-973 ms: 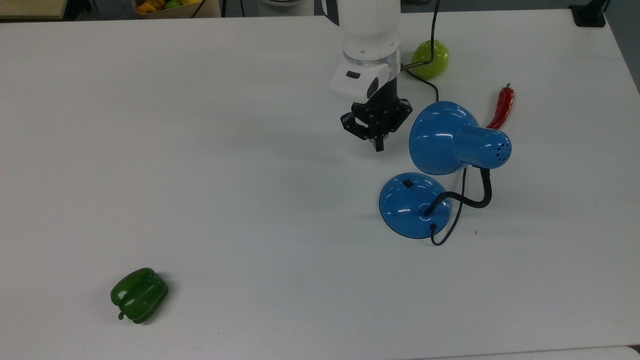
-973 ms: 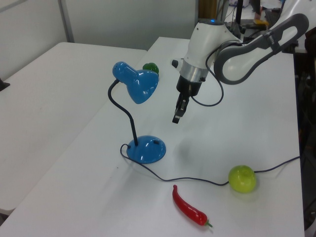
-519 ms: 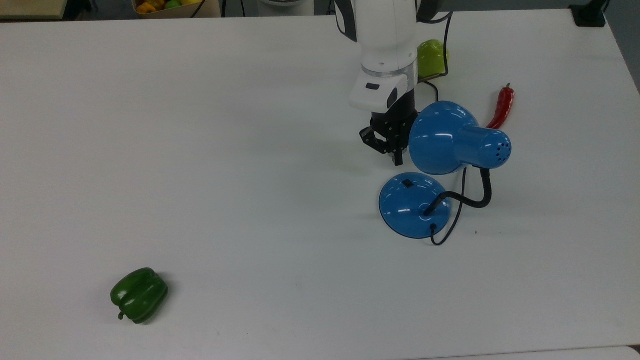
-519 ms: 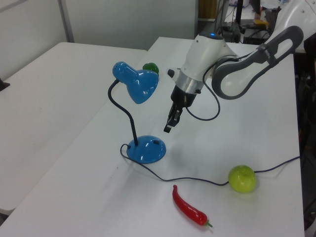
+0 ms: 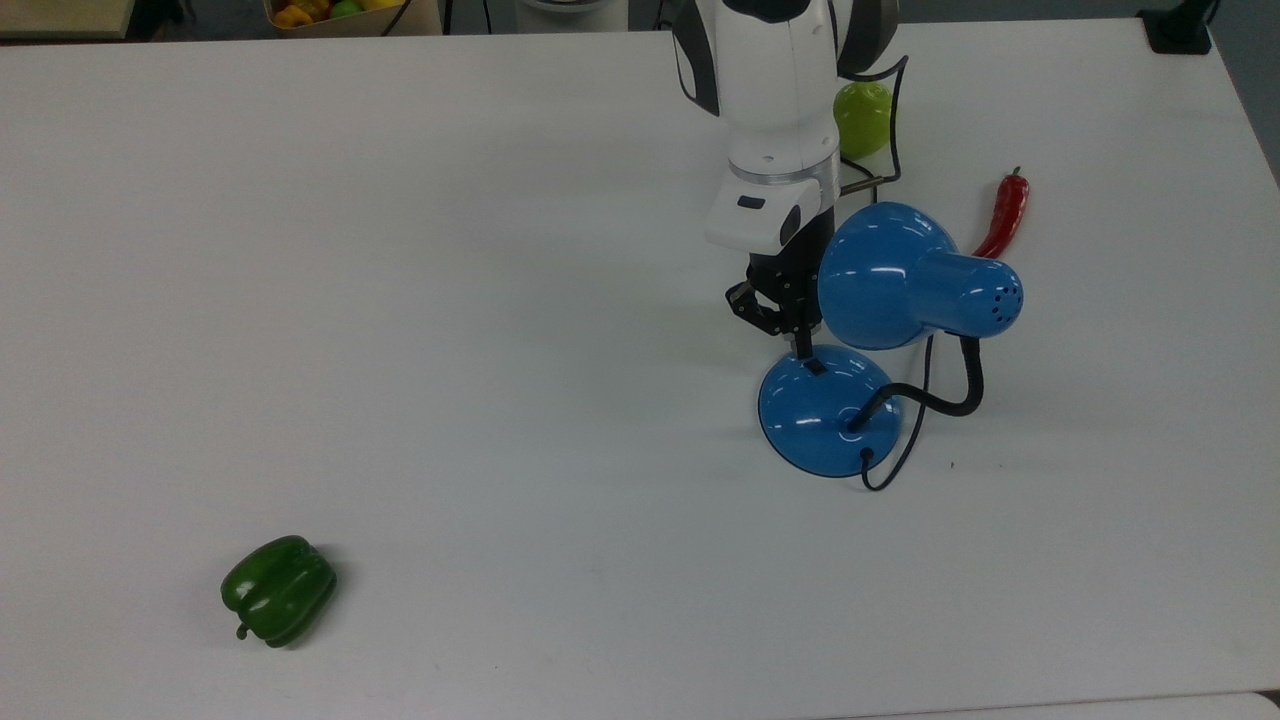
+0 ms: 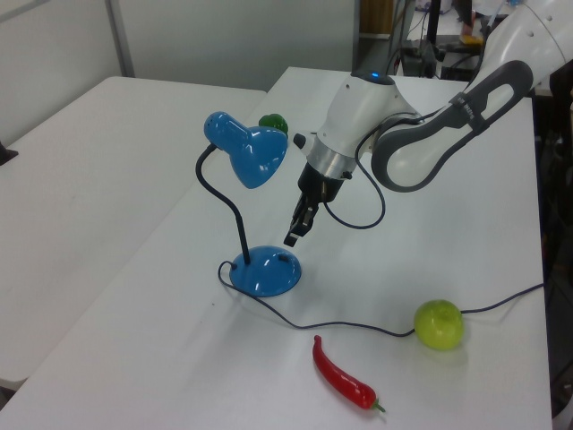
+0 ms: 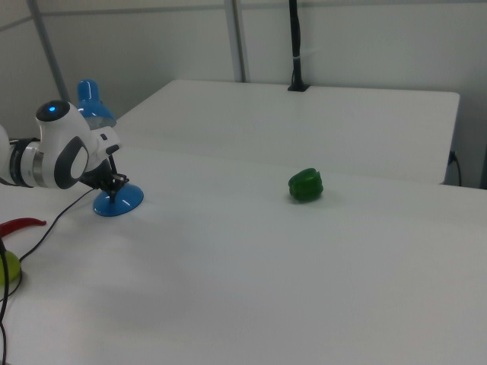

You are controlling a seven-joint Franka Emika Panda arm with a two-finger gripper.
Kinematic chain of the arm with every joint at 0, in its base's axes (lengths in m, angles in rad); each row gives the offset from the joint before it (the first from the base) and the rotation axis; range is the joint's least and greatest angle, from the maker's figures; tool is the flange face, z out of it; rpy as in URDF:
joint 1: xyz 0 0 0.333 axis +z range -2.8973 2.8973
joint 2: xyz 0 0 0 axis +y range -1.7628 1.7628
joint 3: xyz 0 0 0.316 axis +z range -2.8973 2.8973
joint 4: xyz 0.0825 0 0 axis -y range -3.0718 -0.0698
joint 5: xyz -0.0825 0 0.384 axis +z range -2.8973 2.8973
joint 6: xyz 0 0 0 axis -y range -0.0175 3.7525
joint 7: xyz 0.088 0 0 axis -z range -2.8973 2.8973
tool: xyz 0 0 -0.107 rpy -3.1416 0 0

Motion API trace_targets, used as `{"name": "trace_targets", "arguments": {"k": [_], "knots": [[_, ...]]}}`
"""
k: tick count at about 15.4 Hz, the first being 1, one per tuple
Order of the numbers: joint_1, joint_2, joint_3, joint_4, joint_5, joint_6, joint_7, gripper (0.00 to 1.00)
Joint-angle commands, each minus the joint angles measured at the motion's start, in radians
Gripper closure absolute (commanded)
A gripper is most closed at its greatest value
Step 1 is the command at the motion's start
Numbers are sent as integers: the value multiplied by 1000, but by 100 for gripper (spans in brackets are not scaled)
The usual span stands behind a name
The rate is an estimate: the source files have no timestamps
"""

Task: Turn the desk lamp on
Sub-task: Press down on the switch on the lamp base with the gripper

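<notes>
While the white counter [image 5: 400,300] carried everything, the arm reached down beside the desk lamp [image 5: 880,330], which stood toward the top view's right, its round base flat on the counter and its shade raised on the bent gooseneck. The gripper [image 5: 800,345] held nothing, its fingers drawn narrow into a single point, and that tip hung just over the small black switch [image 5: 816,366] on the base's dome; whether it already touched could not be told. As a judgement, the main risk was a glancing press: the dome is glossy and sloped, so a tip landing off the switch could skid, or push the light base across the counter instead of tripping the switch. The wrist also sat very near the shade, and a nudge there could swing the gooseneck. The lamp looked glossy blue, with a bell-shaped shade, vent holes at its neck, and a black cord [image 6: 358,327] trailing off. No glow showed from the shade.
</notes>
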Motion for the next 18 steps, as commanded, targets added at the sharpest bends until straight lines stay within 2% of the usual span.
{"name": "trace_targets", "arguments": {"k": [1, 18], "knots": [[19, 28, -3, 13, -18, 51, 23, 100], [33, 62, -3, 13, -46, 111, 23, 100]]}}
